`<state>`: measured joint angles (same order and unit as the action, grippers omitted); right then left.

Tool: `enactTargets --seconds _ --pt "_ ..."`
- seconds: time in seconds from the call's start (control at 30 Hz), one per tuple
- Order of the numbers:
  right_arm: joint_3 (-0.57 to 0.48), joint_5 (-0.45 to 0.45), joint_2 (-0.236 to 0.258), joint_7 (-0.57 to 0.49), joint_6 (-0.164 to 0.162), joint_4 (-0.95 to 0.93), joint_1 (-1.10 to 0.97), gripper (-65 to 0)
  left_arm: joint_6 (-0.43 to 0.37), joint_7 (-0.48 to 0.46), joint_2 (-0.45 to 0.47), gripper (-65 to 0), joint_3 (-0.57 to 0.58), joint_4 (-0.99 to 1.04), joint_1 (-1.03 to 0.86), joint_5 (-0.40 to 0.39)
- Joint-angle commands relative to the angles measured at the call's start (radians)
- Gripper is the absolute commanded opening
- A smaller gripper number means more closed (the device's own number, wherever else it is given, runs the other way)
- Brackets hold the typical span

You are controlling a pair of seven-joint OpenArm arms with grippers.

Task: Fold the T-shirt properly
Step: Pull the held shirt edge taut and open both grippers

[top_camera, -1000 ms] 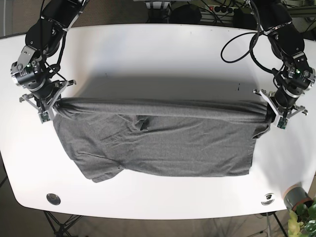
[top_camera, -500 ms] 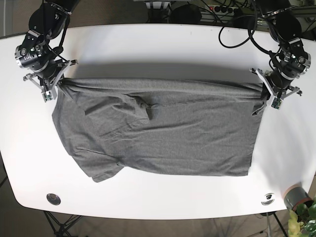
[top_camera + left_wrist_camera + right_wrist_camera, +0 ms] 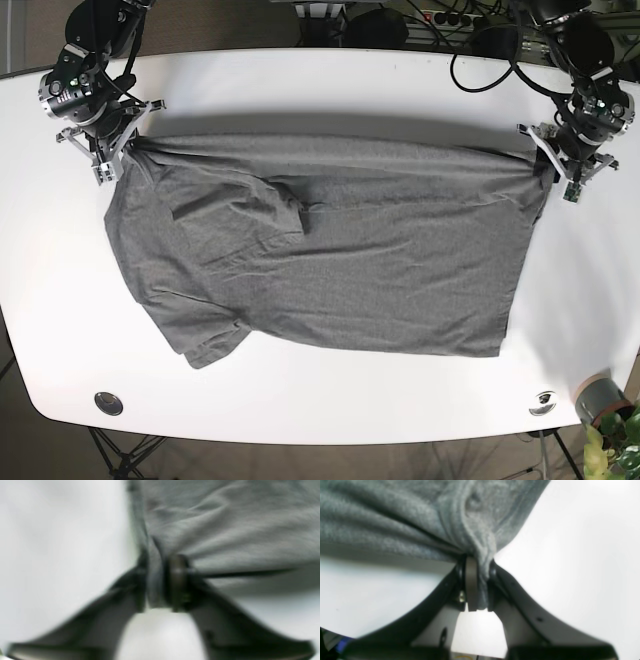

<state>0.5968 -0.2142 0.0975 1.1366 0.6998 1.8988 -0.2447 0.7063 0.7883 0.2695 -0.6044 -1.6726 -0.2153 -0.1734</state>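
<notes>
A: Start at the jaws. What is each one doing?

B: The left gripper (image 3: 160,580) is opening on a bunched corner of the shirt (image 3: 320,260); cloth fills the gap between its jaws. The picture is blurred, but the cloth is plain. The right gripper (image 3: 477,580) is closed on a gathered fold, with fabric squeezed between the pads.

A: And in the base view?

B: The left gripper (image 3: 568,170) is at the shirt's far corner on that view's right, the right gripper (image 3: 108,155) at the far corner on its left. The far edge runs taut between them, across the table (image 3: 320,90).

A: Which way does the shirt lie from the jaws?

B: Toward the near edge of the table. Its long axis runs side to side, parallel to the line between the grippers. A sleeve sticks out at the near left. Each arm sits at its own corner, so neither is nearer.

A: So the coming move?

B: I'd judge it turns on that edge staying straight; if one side lags, the cloth will skew.

A: Any containers?

B: A small pot (image 3: 600,397) near the plant (image 3: 620,445) at the near right corner; its contents can't be made out
</notes>
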Motion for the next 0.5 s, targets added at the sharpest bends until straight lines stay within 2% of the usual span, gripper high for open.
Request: enactTargets --seconds 0.0,0.07,0.1,0.2,0.23,0.3,0.37,0.47 --pt "0.005 -0.001 0.014 -0.011 -0.002 0.017 -0.005 -57.4 -0.008 -0.010 0.000 -33.7 -0.033 -0.002 0.006 -0.001" --pt "0.005 -0.001 0.014 -0.011 -0.002 0.023 -0.012 -46.9 -0.008 0.020 -0.005 -21.0 -0.081 0.002 0.009 -0.030" --pt "0.005 -0.001 0.014 -0.011 -0.002 0.026 -0.018 -41.5 -0.008 0.043 -0.005 -18.1 -0.102 0.004 0.011 -0.056" --pt "0.007 -0.001 0.014 -0.011 -0.002 0.041 -0.023 -25.5 -0.008 0.119 -0.002 -18.9 -0.167 0.006 0.012 -0.173" --pt "0.007 -0.001 0.014 -0.011 -0.002 0.048 -0.025 -22.7 -0.008 0.133 -0.002 -19.6 -0.176 0.004 0.012 -0.202" --pt "0.007 -0.003 0.014 -0.011 -0.002 0.067 -0.026 -18.7 -0.008 0.170 0.004 -20.6 -0.194 -0.002 0.009 -0.275" --pt "0.008 -0.003 -0.002 -0.011 -0.002 0.074 -0.025 -18.5 -0.008 0.199 0.024 -20.6 -0.206 -0.004 0.007 -0.334" --pt "0.064 -0.003 -0.017 -0.013 -0.002 0.090 -0.014 -18.2 -0.008 0.228 0.038 -20.4 -0.214 -0.004 0.009 -0.418"
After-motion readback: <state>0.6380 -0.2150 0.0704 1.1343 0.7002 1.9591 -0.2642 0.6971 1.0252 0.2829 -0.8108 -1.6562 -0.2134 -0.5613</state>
